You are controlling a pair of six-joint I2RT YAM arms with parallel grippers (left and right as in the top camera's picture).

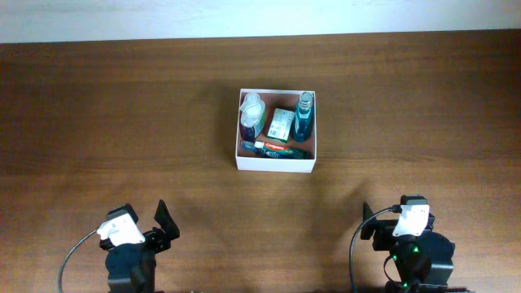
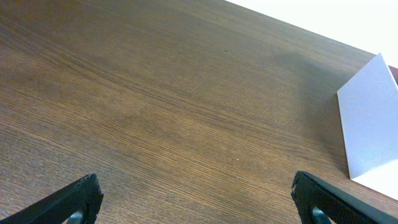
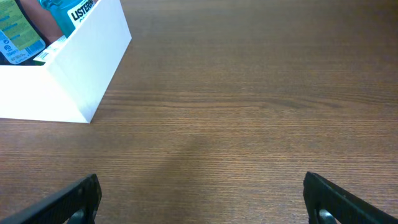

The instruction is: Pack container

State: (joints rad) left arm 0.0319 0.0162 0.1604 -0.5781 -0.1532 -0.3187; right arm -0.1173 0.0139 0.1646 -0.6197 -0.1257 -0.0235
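Note:
The container (image 1: 275,163), a square white box with a pinkish-brown inside, stands at the table's middle. It holds a pale pump bottle (image 1: 251,114), a green-white packet (image 1: 281,124), a blue mouthwash bottle (image 1: 304,118) and a toothpaste tube (image 1: 273,147). Its white wall shows in the left wrist view (image 2: 373,124) and in the right wrist view (image 3: 62,93), with the mouthwash label (image 3: 71,12) above the rim. My left gripper (image 2: 196,202) is open and empty near the front left. My right gripper (image 3: 202,199) is open and empty near the front right.
The brown wooden table (image 1: 122,122) runs to a pale wall at the far edge (image 1: 244,20). Both arm bases (image 1: 130,244) (image 1: 411,240) sit at the near edge.

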